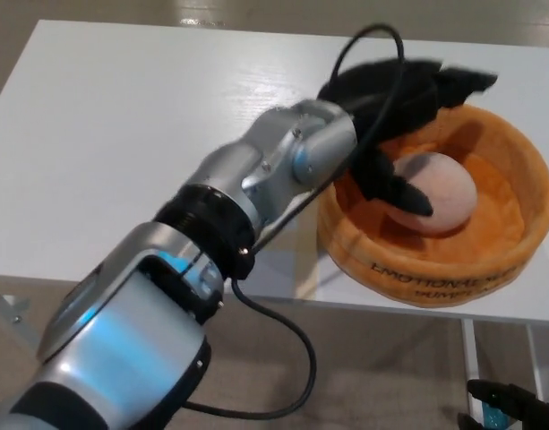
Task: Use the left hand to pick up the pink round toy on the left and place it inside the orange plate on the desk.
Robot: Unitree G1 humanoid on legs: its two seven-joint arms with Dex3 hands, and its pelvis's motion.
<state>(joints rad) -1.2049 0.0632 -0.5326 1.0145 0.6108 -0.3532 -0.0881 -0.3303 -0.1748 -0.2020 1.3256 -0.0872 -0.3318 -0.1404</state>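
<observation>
Now the pink round toy (433, 191) lies inside the orange plate (516, 251) on the counter (122, 134); the left robot hand (395, 116), at its ten o'clock, is open, fingers spread. Toy looks soft and light; best grasped around its middle.

A white desk (122, 134) carries the things. An orange plate (489, 269), soft-walled with dark lettering on its side, sits directly on it at the near edge, toward the right end. Nothing else rests on the surface.
</observation>
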